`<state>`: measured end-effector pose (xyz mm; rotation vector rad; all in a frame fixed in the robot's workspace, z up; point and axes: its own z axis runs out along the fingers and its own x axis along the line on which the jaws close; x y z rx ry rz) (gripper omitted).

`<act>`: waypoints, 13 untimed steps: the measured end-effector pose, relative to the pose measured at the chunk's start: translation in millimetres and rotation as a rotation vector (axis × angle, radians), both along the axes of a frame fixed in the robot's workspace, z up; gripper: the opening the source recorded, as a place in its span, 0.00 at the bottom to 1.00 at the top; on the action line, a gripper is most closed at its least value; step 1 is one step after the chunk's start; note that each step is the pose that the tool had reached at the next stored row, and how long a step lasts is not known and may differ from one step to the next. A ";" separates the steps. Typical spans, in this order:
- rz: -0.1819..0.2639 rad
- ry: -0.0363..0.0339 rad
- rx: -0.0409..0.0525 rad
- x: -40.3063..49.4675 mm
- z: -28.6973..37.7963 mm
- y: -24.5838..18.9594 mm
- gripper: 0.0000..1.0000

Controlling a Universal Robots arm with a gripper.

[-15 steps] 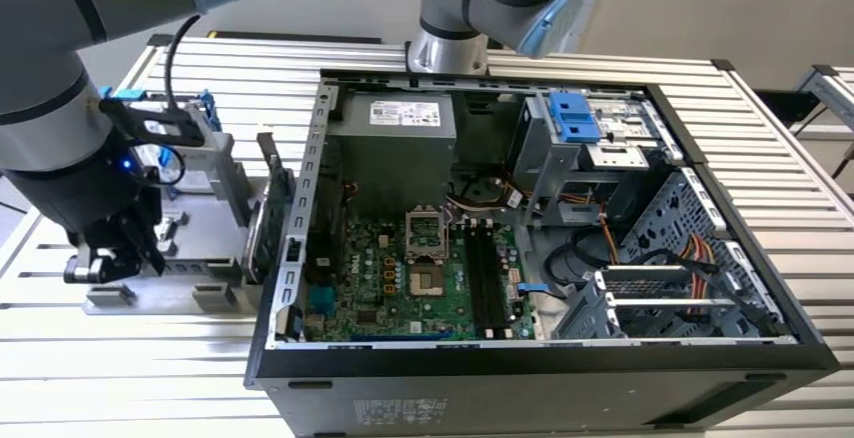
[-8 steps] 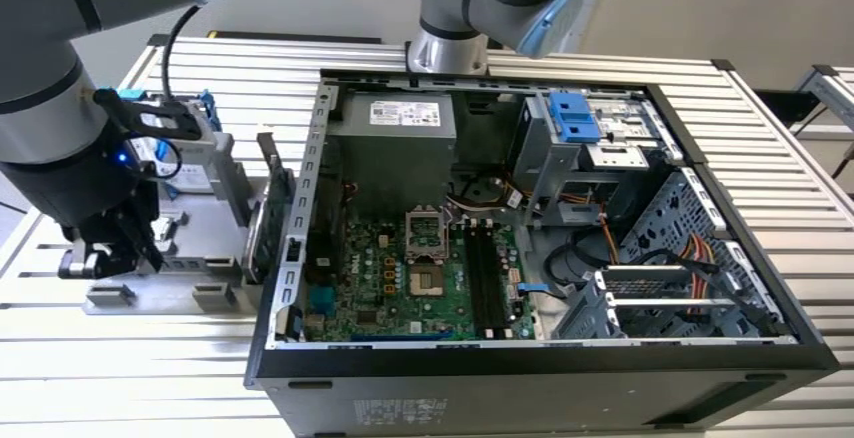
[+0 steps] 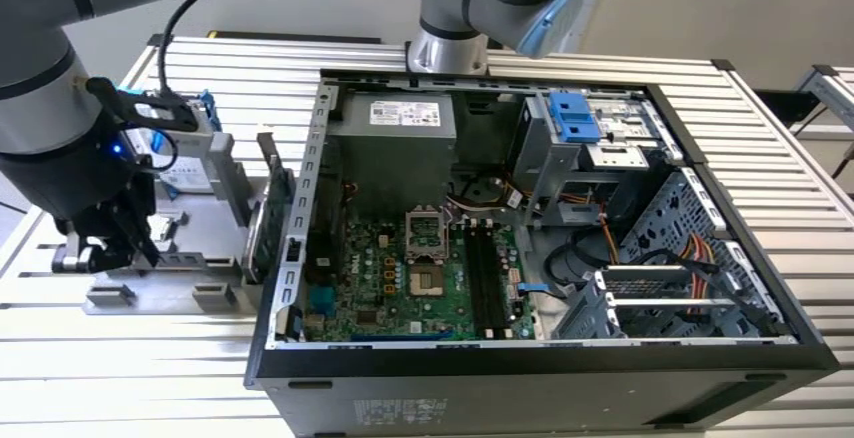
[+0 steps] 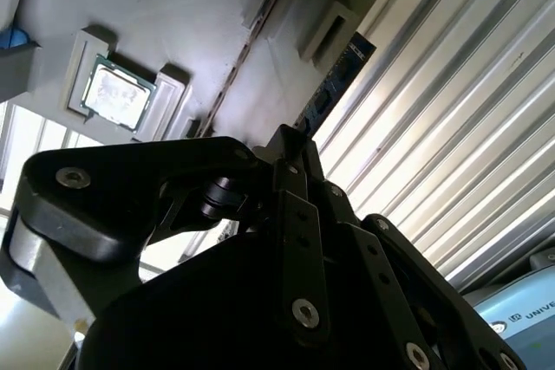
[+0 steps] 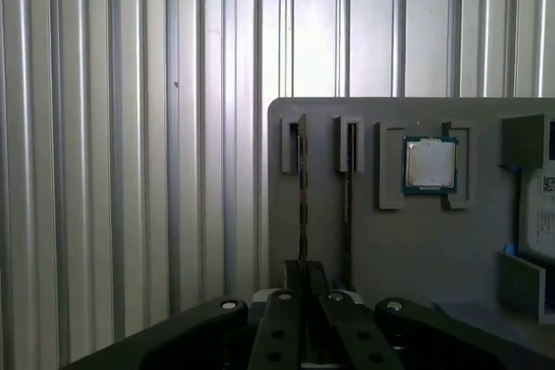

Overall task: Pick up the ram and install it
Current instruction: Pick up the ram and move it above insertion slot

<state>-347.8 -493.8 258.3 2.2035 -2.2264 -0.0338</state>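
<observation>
In the first wrist view the ram [image 5: 303, 188] is a thin strip held on edge, lifted clear of its slot in the grey fixture plate [image 5: 381, 249]. My gripper [image 5: 303, 273] is shut on its middle, one finger on each side. The second wrist view shows the same dark strip [image 4: 334, 84] running away from the gripper [image 4: 291, 143] along the plate's edge. In the exterior view the gripper [image 3: 134, 250] hangs low over the fixture plate [image 3: 160, 293], at the exterior view's left of the open computer case [image 3: 534, 358]. The motherboard's long memory slots [image 3: 487, 283] lie inside the case.
A second thin strip [image 5: 349, 175] stands in the neighbouring slot, and a square silver processor [image 5: 430, 165] sits in a pocket beyond it. A green expansion card [image 3: 274, 213] stands upright between fixture and case. A second arm's base [image 3: 447, 48] stands behind the case on the ribbed metal table [image 3: 120, 388].
</observation>
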 end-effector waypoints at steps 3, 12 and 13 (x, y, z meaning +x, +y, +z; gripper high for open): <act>0.000 -0.0001 0.0001 0.0 3.5 0.0 0.00; -0.001 0.0000 0.0000 0.0 13.6 0.0 0.00; -0.001 0.0000 0.0000 0.0 14.8 0.0 0.00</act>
